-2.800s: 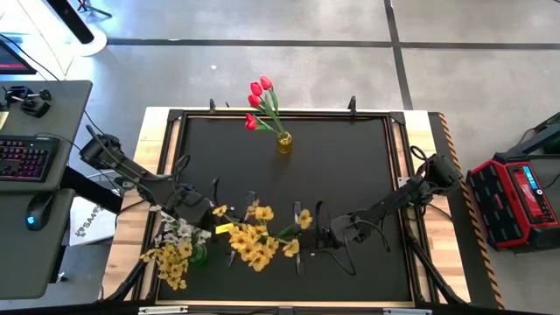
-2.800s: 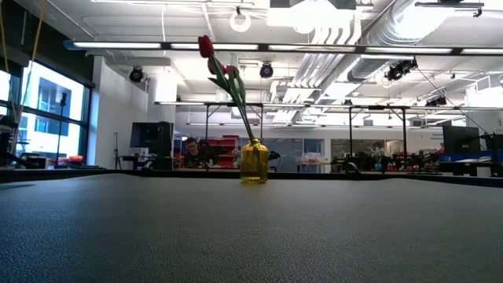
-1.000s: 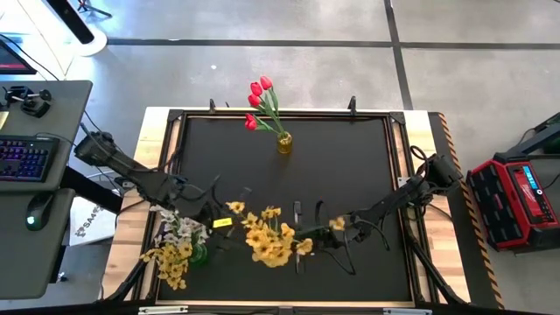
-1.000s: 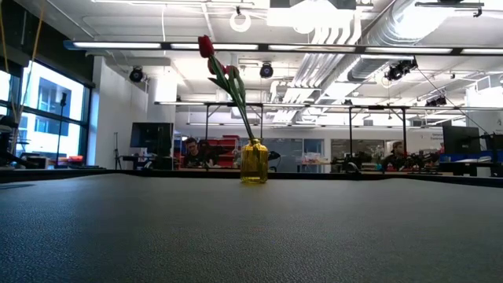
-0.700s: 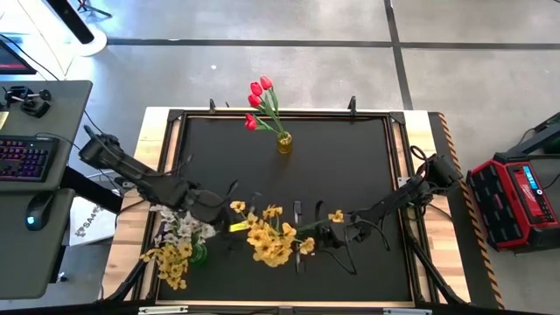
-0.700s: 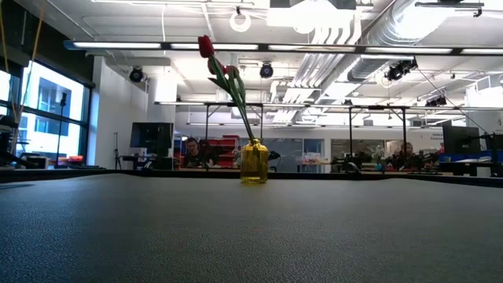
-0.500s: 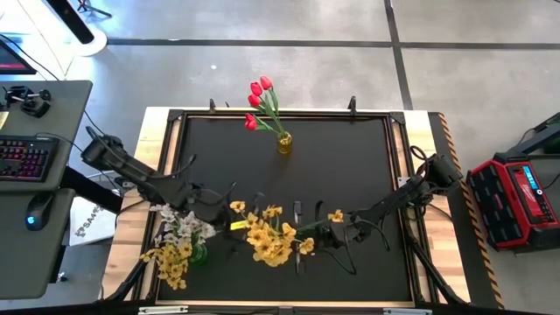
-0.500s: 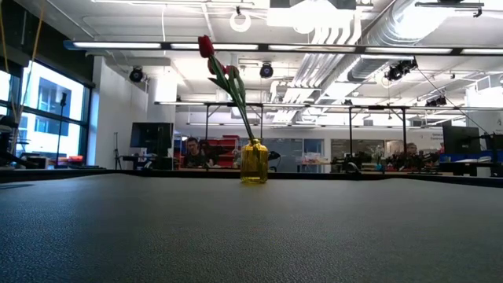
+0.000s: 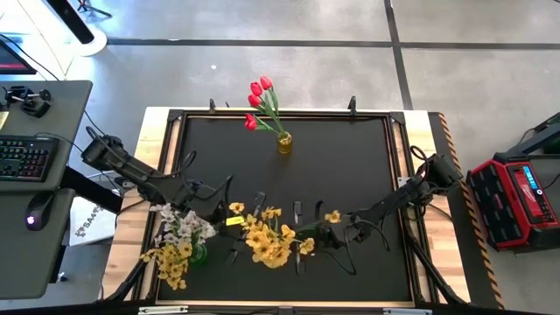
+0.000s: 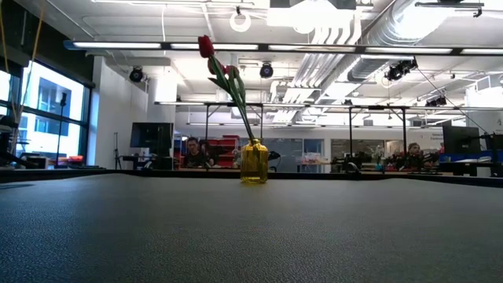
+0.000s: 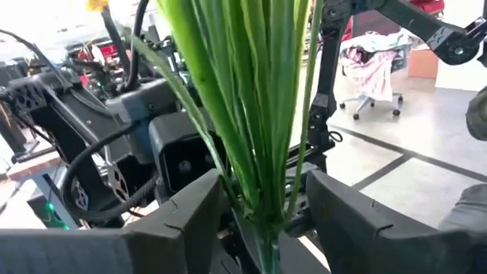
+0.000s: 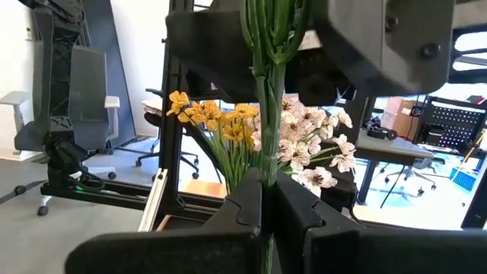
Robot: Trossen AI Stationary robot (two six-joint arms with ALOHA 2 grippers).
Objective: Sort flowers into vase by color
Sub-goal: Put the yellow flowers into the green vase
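A bunch of yellow flowers [image 9: 267, 238] stands in the air over the near middle of the black table, between both grippers. My right gripper [image 12: 268, 204] reaches in level from the right and is shut on its stem. From the left, my left gripper [image 11: 262, 221] also points level. Its open fingers stand either side of the bunch's green stems [image 11: 255, 114]. In the high view the blossoms hide both sets of fingertips. Red tulips [image 9: 258, 98] stand in a yellow vase [image 9: 284, 143] at the far edge. A green vase [image 9: 199, 255] at the near left holds white blossoms [image 9: 179, 229] and yellow blossoms [image 9: 172, 261]. My left gripper has a finger [image 11: 194, 217] on each side of the stems; whether the fingers touch them, I cannot tell. My right gripper pinches one green stem [image 12: 266, 164] between its two fingers, level from the table's right and across the stem. The bunch rises upright above the fingers; its lower end is hidden.
The mat's middle and far right lie bare [image 9: 350, 166]. A metal frame [image 9: 179, 118] rims the table. Off the table are a desk with a keyboard [image 9: 22, 157] on the left and a red case [image 9: 516, 197] on the right. People sit far behind [image 10: 189, 151].
My left gripper has moved toward the table's right, up to the yellow bunch, so its fingers now stand around the stems. My right gripper has hardly moved, but the bunch has shifted toward the table's right.
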